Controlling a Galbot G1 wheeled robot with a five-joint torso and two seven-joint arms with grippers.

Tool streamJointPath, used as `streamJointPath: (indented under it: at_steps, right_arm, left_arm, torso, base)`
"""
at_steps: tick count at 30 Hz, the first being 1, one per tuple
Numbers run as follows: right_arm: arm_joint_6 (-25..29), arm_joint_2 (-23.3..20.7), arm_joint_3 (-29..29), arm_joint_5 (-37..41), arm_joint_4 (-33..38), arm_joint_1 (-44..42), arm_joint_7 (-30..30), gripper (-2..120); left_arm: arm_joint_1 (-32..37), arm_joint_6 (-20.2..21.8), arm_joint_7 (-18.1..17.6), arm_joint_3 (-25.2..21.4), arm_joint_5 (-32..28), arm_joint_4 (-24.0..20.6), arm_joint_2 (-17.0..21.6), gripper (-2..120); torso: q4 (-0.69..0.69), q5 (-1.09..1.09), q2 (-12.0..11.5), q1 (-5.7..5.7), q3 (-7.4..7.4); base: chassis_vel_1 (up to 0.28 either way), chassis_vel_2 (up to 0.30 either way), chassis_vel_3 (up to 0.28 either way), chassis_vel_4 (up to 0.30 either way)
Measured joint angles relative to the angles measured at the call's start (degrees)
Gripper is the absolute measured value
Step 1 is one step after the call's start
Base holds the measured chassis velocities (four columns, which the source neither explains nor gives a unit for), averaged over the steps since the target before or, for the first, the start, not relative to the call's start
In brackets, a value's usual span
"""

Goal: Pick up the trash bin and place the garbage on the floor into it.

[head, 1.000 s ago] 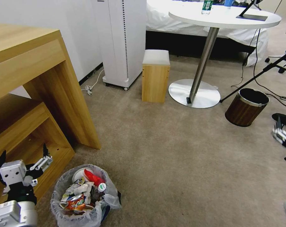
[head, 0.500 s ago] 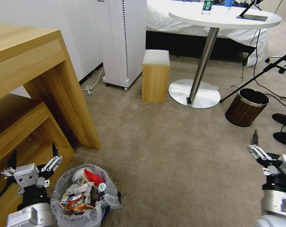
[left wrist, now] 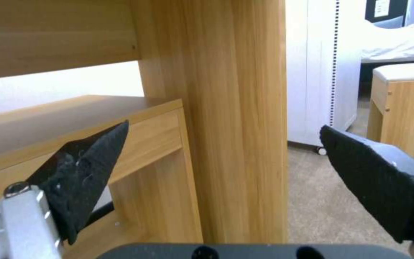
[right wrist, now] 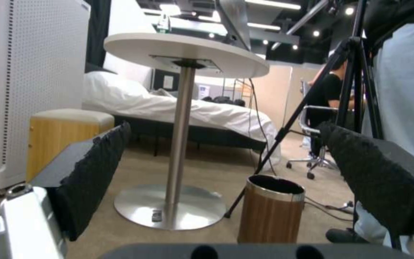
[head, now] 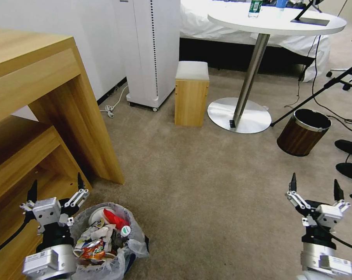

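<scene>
Beside trash bin [head: 106, 241]: left gripper [head: 56, 187] open | right gripper [head: 315, 185] open

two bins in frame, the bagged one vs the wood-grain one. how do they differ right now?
The trash bin has a clear crinkled bag bunched over its rim; the wood-grain bin has a bare metal rim. The trash bin is packed with litter; the wood-grain bin's inside looks dark, with nothing visible. The trash bin sits beside the left hand; the wood-grain bin stands near the round table's base. Both are round, upright, on carpet.
</scene>
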Motion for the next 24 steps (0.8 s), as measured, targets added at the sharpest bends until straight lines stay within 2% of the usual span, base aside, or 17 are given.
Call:
streamJointPath:
  at_steps: [24]
  right_arm:
    - [-0.20, -0.17, 0.01, 0.18, 0.10, 0.03, 0.02, 100]
  left_arm:
    - [0.02, -0.02, -0.14, -0.06, -0.14, 0.06, 0.09, 100]
  torso:
    - [0.00, 0.00, 0.00, 0.00, 0.00]
  base:
    - [0.000, 0.000, 0.000, 0.000]
